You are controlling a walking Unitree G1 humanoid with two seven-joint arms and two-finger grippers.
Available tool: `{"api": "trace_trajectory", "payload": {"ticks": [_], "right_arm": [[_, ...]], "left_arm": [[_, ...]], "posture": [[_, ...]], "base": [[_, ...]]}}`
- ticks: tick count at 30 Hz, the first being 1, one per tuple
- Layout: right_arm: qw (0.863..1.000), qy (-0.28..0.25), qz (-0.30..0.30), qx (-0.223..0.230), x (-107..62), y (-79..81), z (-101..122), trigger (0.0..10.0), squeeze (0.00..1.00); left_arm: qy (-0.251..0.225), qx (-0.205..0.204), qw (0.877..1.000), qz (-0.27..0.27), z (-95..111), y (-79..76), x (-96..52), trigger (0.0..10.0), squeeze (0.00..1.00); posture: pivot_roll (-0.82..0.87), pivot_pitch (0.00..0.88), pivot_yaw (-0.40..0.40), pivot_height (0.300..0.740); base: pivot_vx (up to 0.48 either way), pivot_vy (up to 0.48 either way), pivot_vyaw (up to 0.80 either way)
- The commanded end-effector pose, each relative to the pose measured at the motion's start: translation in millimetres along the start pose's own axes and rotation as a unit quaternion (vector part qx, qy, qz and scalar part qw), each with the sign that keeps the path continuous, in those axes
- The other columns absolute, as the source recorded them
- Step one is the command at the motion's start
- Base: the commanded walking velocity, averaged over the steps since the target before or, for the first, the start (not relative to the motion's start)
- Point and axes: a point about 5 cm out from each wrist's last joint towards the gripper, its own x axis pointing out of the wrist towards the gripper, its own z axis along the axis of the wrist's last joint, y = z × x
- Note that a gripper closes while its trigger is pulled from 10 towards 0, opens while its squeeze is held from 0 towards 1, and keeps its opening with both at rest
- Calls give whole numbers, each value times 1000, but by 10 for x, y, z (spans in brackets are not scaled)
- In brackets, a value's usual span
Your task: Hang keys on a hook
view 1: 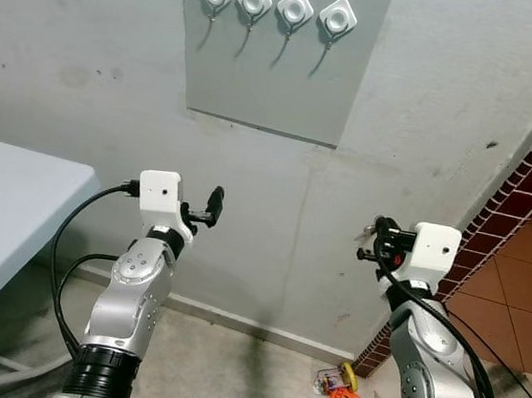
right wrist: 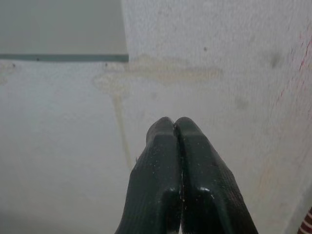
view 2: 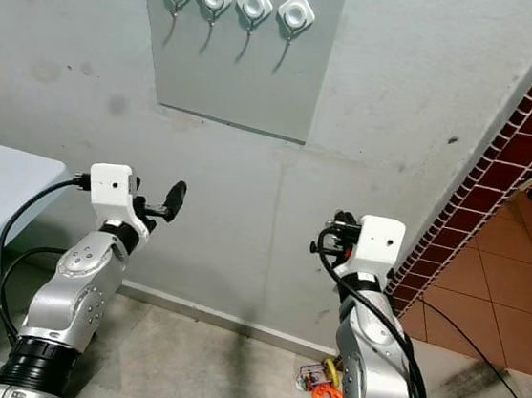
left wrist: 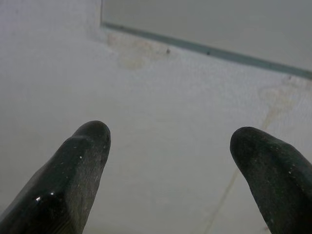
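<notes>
Four white diamond-shaped hooks (view 1: 275,4) sit in a row on a grey panel (view 1: 270,75) high on the wall. A few orange and yellow objects lie on the floor at the foot of the wall, below my right arm. My left gripper (view 1: 214,205) is raised toward the wall well below the panel, and its fingers (left wrist: 90,141) stand open with nothing between them. My right gripper (view 1: 373,238) is held at the same height, shut (right wrist: 174,122), holding the keys at its fingertips.
A white table (view 1: 6,198) stands at the left, its corner beside my left arm. A dark red brick wall edge (view 1: 528,181) runs down the right, with brown floor tiles (view 1: 525,286) beyond it. Black cables loop along both arms.
</notes>
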Motion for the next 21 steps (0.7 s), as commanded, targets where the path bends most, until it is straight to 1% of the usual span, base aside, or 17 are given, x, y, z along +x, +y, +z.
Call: {"api": "trace_trajectory", "payload": {"ticks": [1,9,13,16,18,21], "right_arm": [[1000,-16,1,-1,9,9,75,10000,0],[1000,-16,2,-1,14,8,76,10000,0],[1000,-16,2,-2,14,5,76,10000,0],[1000,-17,1,-2,16,1,77,10000,0],[1000,-17,2,-2,16,0,78,10000,0],[1000,-17,2,-3,14,-1,77,10000,0]], "left_arm": [[-14,5,1000,-2,91,-2,18,10000,0],[-13,4,1000,0,97,1,20,10000,0],[-15,7,1000,9,98,9,23,10000,0],[-26,6,1000,14,113,3,25,10000,0],[-24,15,999,16,112,2,27,10000,0],[-25,11,999,17,109,2,26,10000,0]], "posture": [[-24,0,-6,732],[-25,0,-6,732],[-25,0,-7,732],[-27,0,-7,732],[-27,0,-7,732],[-28,0,-7,732]], "base": [[289,0,0],[289,0,0],[289,0,0],[0,0,0],[0,0,0],[0,0,0]]}}
